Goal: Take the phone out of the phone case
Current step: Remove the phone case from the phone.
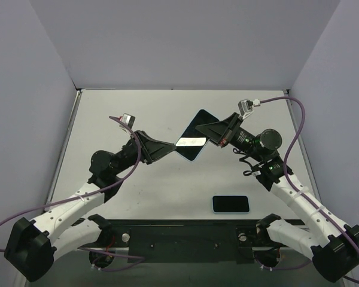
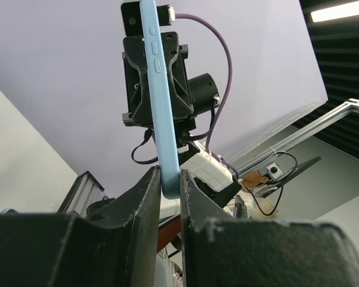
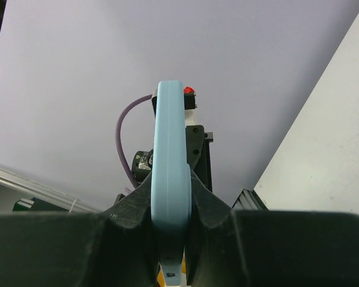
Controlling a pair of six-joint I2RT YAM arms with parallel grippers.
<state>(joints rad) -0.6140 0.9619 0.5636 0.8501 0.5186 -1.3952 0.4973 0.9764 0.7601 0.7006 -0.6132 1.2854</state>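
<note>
A light-blue phone case [image 1: 194,136] with a dark glossy face hangs in mid-air above the table's middle, held between both grippers. I cannot tell whether the phone is inside it. My left gripper [image 1: 175,145] is shut on its lower left end, and the thin blue edge with side buttons [image 2: 158,89] rises from between the fingers [image 2: 170,179]. My right gripper [image 1: 212,136] is shut on the opposite right edge, and the thick blue edge [image 3: 170,155] stands gripped between its fingers [image 3: 170,185].
A second flat slab [image 1: 231,204] with a black face and a light-blue rim lies on the table near the front, right of centre. The black mounting bar [image 1: 185,233] runs along the near edge. Grey walls enclose the table.
</note>
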